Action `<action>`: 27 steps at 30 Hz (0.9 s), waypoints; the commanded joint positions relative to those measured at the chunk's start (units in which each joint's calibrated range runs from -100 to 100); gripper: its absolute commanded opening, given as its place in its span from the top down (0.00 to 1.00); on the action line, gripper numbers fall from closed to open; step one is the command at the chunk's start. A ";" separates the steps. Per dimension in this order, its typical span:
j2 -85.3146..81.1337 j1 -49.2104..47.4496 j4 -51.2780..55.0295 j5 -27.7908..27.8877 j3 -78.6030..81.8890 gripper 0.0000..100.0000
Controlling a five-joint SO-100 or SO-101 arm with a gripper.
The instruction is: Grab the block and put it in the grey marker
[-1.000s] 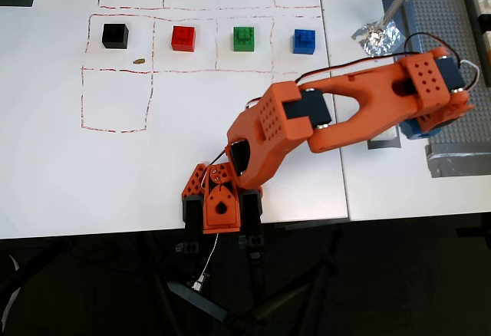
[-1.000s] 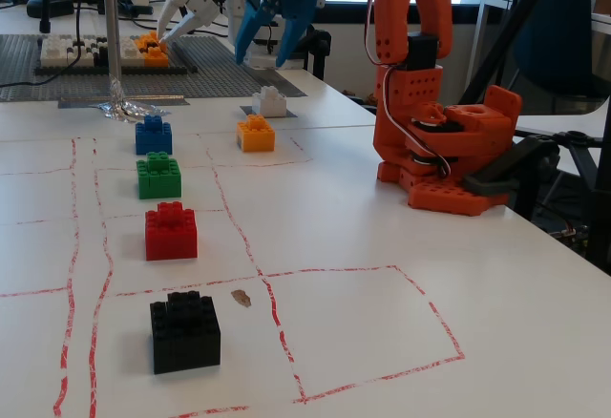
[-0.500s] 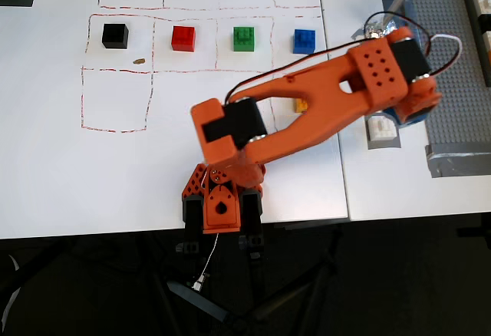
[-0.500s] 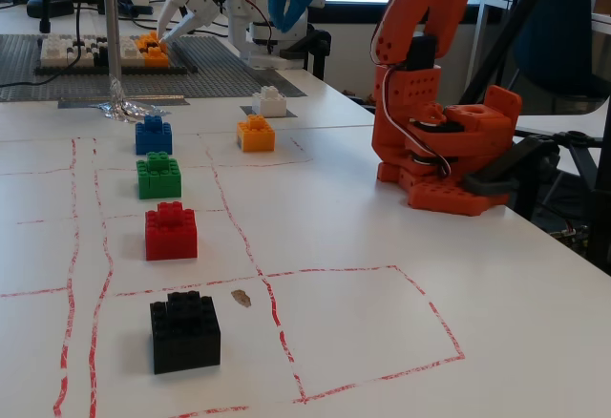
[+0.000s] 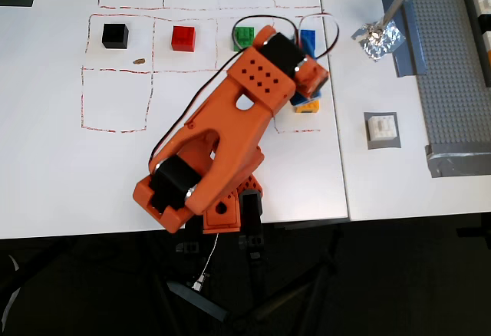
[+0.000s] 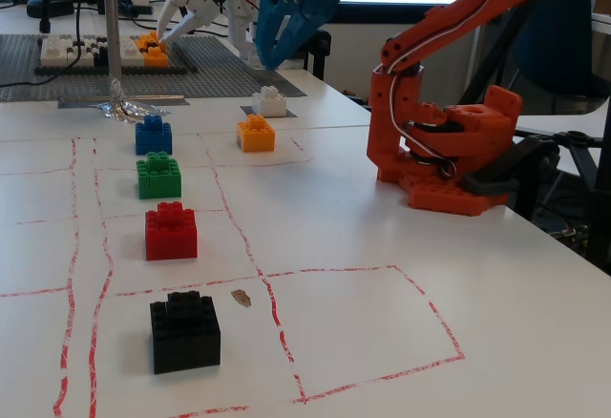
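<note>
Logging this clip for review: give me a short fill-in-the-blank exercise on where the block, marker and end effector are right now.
1. The white block sits on the ___ marker.
2. In the overhead view, the brick between the black brick and the green brick is ___.
3. The end effector holds ___.

Missing words: grey; red; nothing

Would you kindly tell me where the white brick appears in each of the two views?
Overhead view: the white brick sits at right, on the grey square patch.
Fixed view: the white brick sits upper centre, behind the orange-yellow brick.
Shared landmark: the crumpled foil.
</note>
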 commanded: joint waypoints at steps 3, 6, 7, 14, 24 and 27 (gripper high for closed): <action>-6.43 -18.05 -0.82 -13.33 0.18 1.00; -8.84 -25.55 -4.98 -18.95 2.63 1.00; -9.70 -27.49 -6.45 -20.46 3.54 1.00; -14.36 -36.93 -15.75 -29.89 9.79 1.00; -29.95 -45.93 -23.92 -35.16 30.37 1.00; -34.09 -49.11 -24.16 -35.12 36.08 1.00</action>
